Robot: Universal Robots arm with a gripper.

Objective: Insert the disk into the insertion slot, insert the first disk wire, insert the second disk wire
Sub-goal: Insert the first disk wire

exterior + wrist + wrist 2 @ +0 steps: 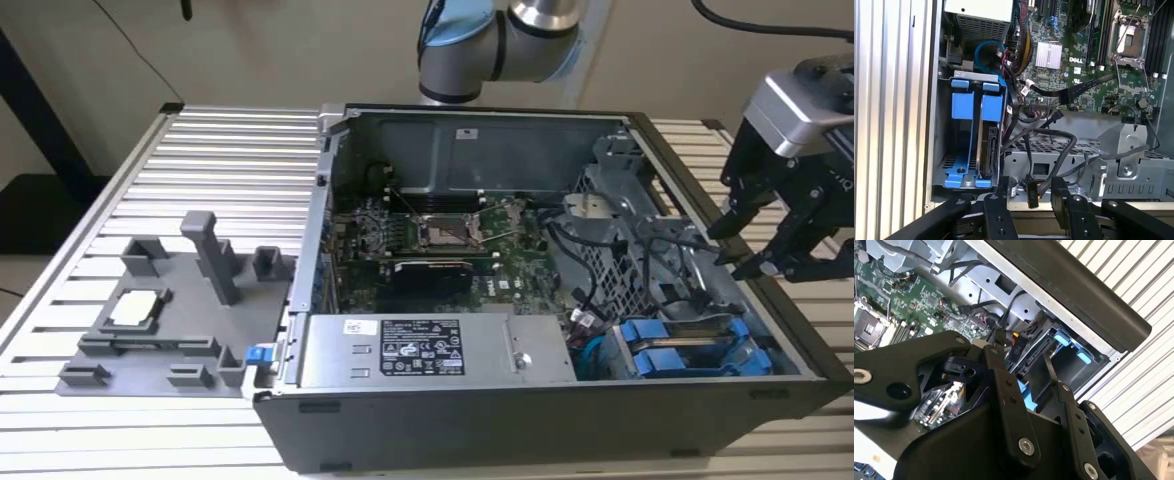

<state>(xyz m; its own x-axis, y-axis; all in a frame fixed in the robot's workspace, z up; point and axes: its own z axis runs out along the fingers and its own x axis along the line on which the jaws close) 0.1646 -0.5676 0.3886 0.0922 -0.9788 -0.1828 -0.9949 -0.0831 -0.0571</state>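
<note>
The disk (985, 150) stands edge-on in its blue carrier frame (992, 107), seated in the insertion slot of the grey drive cage (940, 130). A second blue carrier (962, 105) sits beside it. In the exterior view the two blue ends (667, 350) show at the case's near corner, on that view's right. My gripper (747, 255) hangs open above the case's edge on the exterior view's right. A black wire connector (1031, 194) lies in the gap between my fingers (999, 202) without being clamped. The second wrist view shows the same connector (1016, 347) between the fingertips.
The open computer case (534, 440) lies on a slatted metal table (227, 150). Inside are the motherboard (427, 230), the power supply (414, 350), loose black cables (1054, 137) and a perforated grey bracket (1054, 147). A grey fixture (160, 310) stands on the exterior view's left.
</note>
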